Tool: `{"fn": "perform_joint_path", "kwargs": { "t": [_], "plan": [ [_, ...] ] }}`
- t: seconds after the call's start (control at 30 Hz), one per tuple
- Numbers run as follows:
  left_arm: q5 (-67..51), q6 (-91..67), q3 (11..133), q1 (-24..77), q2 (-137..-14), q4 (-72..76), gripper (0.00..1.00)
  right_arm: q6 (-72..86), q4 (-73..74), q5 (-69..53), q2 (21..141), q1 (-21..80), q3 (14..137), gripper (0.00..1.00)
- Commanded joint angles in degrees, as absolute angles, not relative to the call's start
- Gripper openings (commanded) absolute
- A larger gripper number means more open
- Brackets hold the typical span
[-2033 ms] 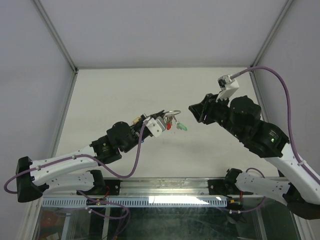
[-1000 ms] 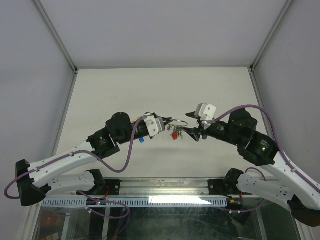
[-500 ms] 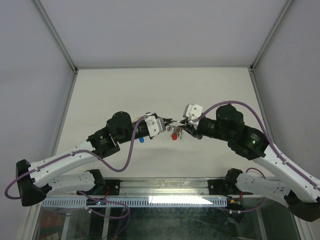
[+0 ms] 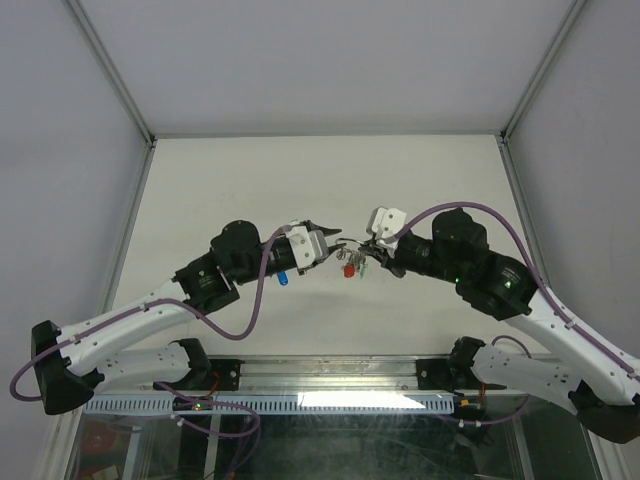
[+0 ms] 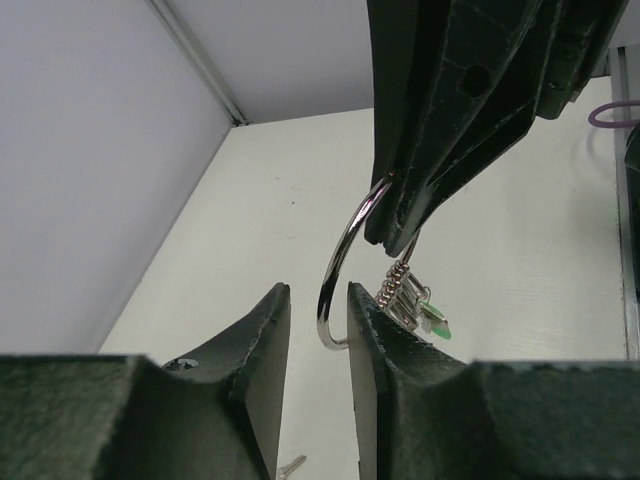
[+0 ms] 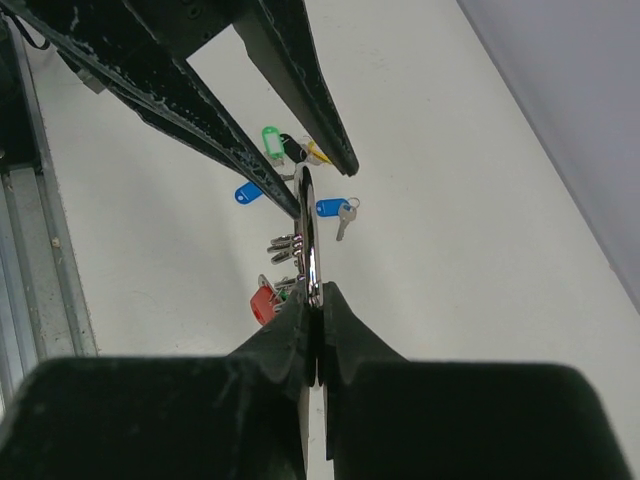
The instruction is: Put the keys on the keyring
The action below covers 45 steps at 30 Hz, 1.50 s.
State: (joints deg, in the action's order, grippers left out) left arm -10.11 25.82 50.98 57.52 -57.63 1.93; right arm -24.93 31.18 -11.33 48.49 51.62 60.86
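The keyring (image 5: 338,258), a thin silver wire ring, hangs in the air between my two arms. My right gripper (image 6: 315,298) is shut on its edge, seen from the left wrist as dark jaws clamped on the ring's top. Bunched keys (image 5: 404,293) dangle from it, one with a red cap (image 6: 262,305) and one with a green cap (image 5: 438,322). My left gripper (image 5: 312,300) stands open, the ring's lower curve sitting loose in the gap close to the right finger (image 5: 365,330). In the top view the keyring (image 4: 351,246) sits above mid-table.
Loose keys lie on the white table (image 6: 430,200) under the arms: green (image 6: 268,138), black (image 6: 291,148), yellow (image 6: 316,152) and two blue ones (image 6: 248,192), (image 6: 331,207). A metal rail (image 4: 330,375) runs along the near edge, and grey walls enclose the sides.
My right arm swung in from the right and its gripper shut on the keyring. My left gripper, shut on the ring before, has opened its jaws.
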Motion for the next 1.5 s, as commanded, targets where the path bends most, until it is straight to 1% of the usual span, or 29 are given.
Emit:
{"fn": "perform_joint_path", "kwargs": {
  "t": [0.0,0.27,0.4,0.57,0.93,1.13,1.47],
  "plan": [
    [-9.9,22.7,53.6,55.8,-56.3,6.4,0.29,-23.3,27.8,-8.5,46.7,51.7,62.3,0.00],
    [-12.9,17.2,55.1,53.1,-56.9,6.7,0.43,-22.2,26.1,-4.9,42.6,51.7,60.7,0.00],
    [-12.4,15.6,54.3,53.1,-55.5,6.1,0.46,-21.1,26.1,-6.3,40.3,51.7,61.1,0.00],
    [-10.2,13.0,50.3,53.1,-53.1,8.1,0.47,-18.7,25.7,-8.3,39.1,51.7,62.3,0.00],
    [-12.0,8.9,44.7,53.3,-52.8,15.4,0.50,-16.3,19.1,-10.9,38.8,51.7,62.3,0.00],
    [-11.1,7.4,41.8,53.3,-50.4,16.7,0.50,-15.8,17.2,-10.5,38.4,51.7,62.0,0.00],
    [-9.8,4.1,40.2,53.3,-51.2,21.6,0.49,-14.6,15.1,-12.7,37.5,51.7,61.4,0.00]
  ]
}}
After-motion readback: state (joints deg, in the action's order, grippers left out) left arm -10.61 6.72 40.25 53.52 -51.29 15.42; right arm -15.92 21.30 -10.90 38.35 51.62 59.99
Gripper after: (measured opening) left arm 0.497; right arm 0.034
